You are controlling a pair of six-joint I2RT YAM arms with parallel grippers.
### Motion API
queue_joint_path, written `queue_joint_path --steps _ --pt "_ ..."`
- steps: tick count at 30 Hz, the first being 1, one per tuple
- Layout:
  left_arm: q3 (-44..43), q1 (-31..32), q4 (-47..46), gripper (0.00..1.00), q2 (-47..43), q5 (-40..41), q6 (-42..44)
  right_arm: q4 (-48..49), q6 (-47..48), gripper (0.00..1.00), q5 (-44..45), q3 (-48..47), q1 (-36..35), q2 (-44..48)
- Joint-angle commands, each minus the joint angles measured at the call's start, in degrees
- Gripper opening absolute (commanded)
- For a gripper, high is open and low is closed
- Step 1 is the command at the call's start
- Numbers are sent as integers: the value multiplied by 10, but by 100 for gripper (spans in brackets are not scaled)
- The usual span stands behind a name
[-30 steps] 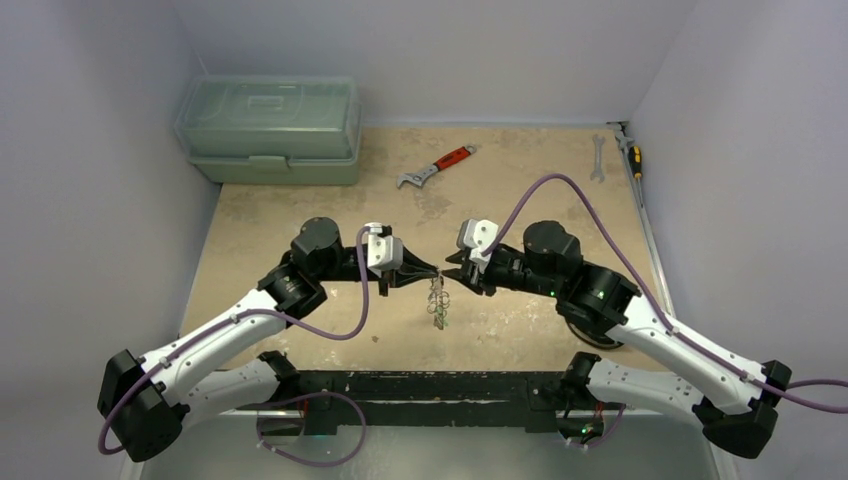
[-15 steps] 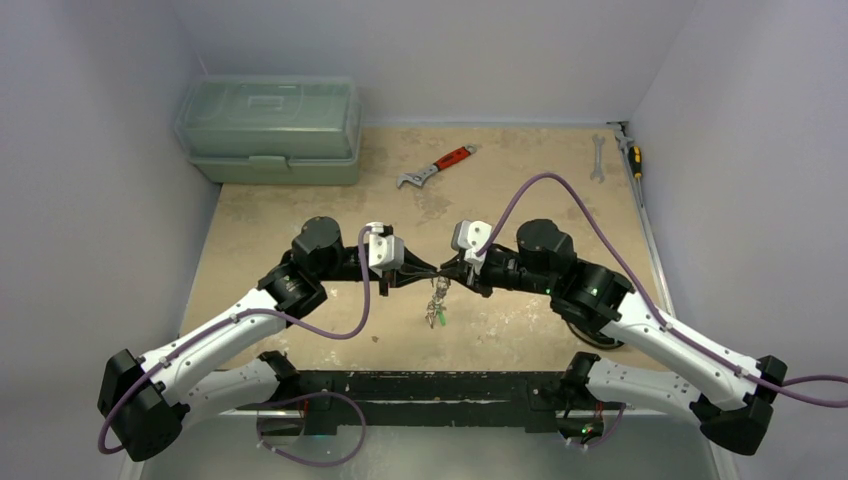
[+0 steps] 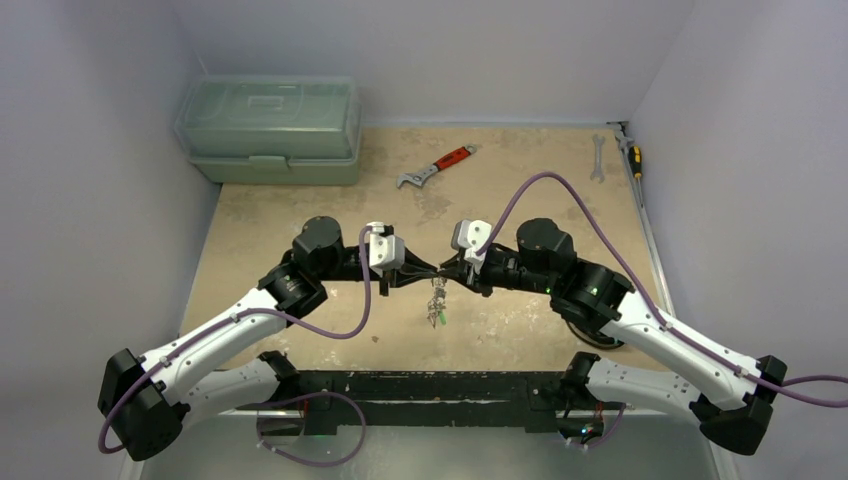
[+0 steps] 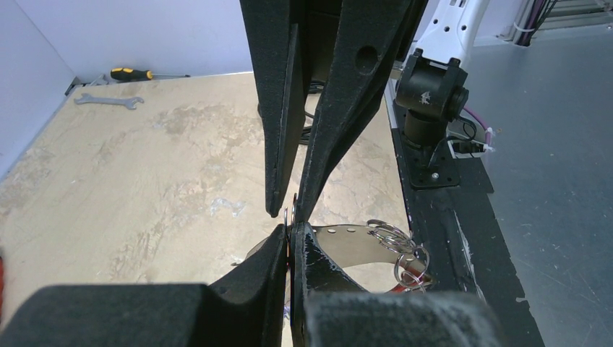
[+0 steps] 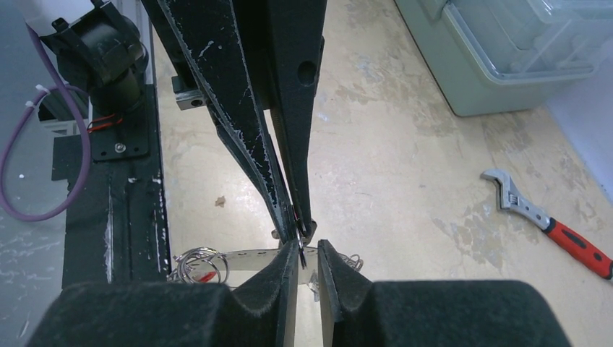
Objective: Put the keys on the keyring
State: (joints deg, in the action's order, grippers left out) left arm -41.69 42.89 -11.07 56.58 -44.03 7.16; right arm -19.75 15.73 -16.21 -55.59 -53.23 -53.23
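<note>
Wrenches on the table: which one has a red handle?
The adjustable wrench lying near the green toolbox has the red handle. The other one, a plain silver spanner, is bare metal all over and lies far to the right beside the screwdriver.

Table (image 3: 530,190): tan top, mottled and worn, enclosed by walls on three sides.
Toolbox (image 3: 270,128): pale green, translucent, set in the far left corner.
Adjustable wrench (image 3: 437,166): red-handled, laid aslant near the far middle.
Spanner (image 3: 598,158): plain silver, laid near the far right corner.
Screwdriver (image 3: 633,160): yellow-and-black handle, laid along the right edge, just beside the spanner.
</note>
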Motion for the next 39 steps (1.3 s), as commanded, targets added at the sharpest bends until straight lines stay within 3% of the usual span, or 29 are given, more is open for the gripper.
queue_joint_path --steps 1,15,39 --pt "-31 5 -18 0 2 10 14 20 -2 19 -29 -26 -2 2" --pt "-34 8 -12 0 3 12 18 21 -5 5 -34 -21 -2 -2" --pt "-34 7 -20 0 -3 13 8 -4 -4 10 -34 -16 -2 -17"
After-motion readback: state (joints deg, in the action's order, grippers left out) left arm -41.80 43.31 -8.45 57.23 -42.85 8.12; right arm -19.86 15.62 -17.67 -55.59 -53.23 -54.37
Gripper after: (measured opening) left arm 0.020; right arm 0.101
